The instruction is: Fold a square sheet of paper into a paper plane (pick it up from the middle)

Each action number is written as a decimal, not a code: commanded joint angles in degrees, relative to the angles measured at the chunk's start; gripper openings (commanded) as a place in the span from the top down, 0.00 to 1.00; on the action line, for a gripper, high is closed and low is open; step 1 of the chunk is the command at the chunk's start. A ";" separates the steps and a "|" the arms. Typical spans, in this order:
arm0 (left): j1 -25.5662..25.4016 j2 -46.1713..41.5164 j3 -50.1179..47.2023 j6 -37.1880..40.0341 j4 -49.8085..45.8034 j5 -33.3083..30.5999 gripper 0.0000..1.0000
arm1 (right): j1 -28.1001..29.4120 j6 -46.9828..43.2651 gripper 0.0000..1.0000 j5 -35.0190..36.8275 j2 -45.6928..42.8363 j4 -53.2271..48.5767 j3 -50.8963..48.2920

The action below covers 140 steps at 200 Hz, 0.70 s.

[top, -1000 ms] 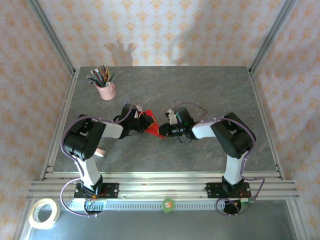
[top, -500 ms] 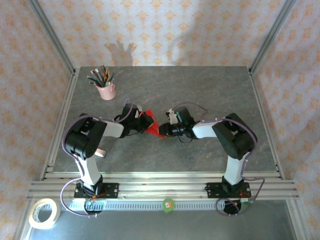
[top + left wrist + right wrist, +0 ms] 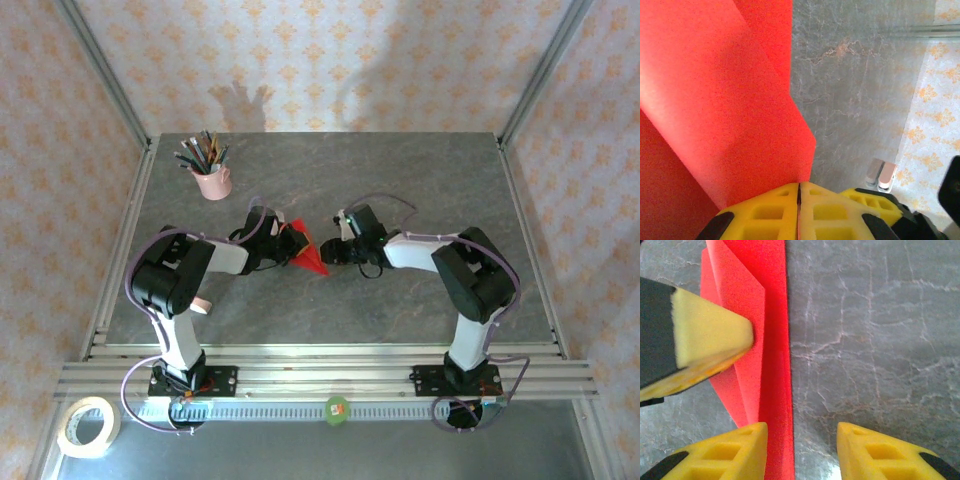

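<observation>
The paper plane [image 3: 306, 254] is a bright red creased sheet, folded to a narrow pointed shape, at the middle of the grey table [image 3: 420, 180]. My left gripper [image 3: 284, 245] is at its left side. In the left wrist view the yellow pads [image 3: 765, 215] are pressed together on the red paper plane [image 3: 715, 100], whose edge shows as a thin red line between them. My right gripper [image 3: 336, 251] is at the plane's right side. In the right wrist view it [image 3: 800, 450] stands open over the plane's long edge [image 3: 774, 340], with the left gripper's finger [image 3: 705, 335] lying on the paper.
A pink cup of pencils [image 3: 211, 183] stands at the far left of the table. A roll of tape [image 3: 87, 425] lies off the table at the near left. A small pale object [image 3: 201, 305] sits beside the left arm. Aluminium posts frame the table.
My right gripper has shifted slightly toward the far side and the red paper now looks narrower and flatter. The left gripper has stayed put on the paper.
</observation>
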 commanded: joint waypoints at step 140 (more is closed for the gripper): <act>-0.30 1.38 2.97 1.35 -2.31 -0.67 0.89 | 3.65 -5.84 0.69 3.72 7.21 -9.98 7.12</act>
